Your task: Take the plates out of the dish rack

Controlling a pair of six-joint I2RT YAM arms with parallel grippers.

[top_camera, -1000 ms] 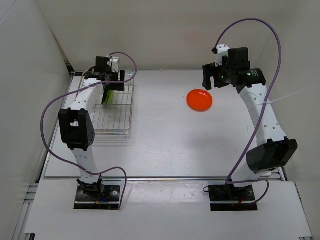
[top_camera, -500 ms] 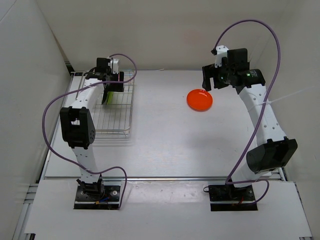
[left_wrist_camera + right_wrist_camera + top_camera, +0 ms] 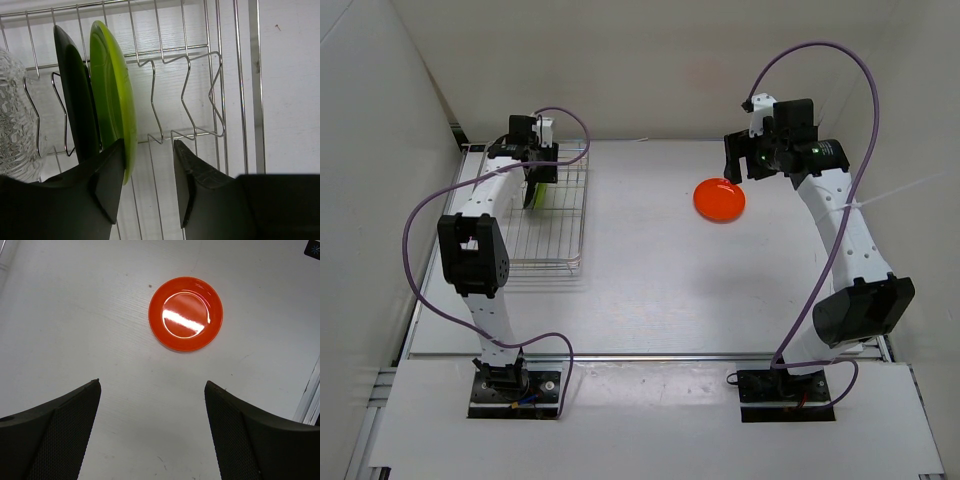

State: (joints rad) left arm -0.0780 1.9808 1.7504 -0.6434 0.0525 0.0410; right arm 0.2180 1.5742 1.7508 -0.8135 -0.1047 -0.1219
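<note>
The dish rack (image 3: 548,240) (image 3: 200,52) stands at the far left of the table. Three plates stand on edge in its wire slots: a clear textured one (image 3: 15,120), a glossy black one (image 3: 75,100) and a lime green one (image 3: 112,95) (image 3: 533,194). My left gripper (image 3: 148,142) (image 3: 538,178) straddles the green plate's lower rim. Its left finger lies against the rim, its right finger stands apart with a gap, so it is open. The orange plate (image 3: 719,199) (image 3: 185,313) lies flat on the table. Above and just past it hangs my right gripper (image 3: 152,382) (image 3: 745,160), wide open and holding nothing.
White walls close in the table at the left, back and right. Purple cables loop over both arms. The rack's raised wire side (image 3: 252,85) runs just right of my left gripper.
My left gripper's jaws have narrowed around the green plate's rim. The right arm and the orange plate have not moved.
</note>
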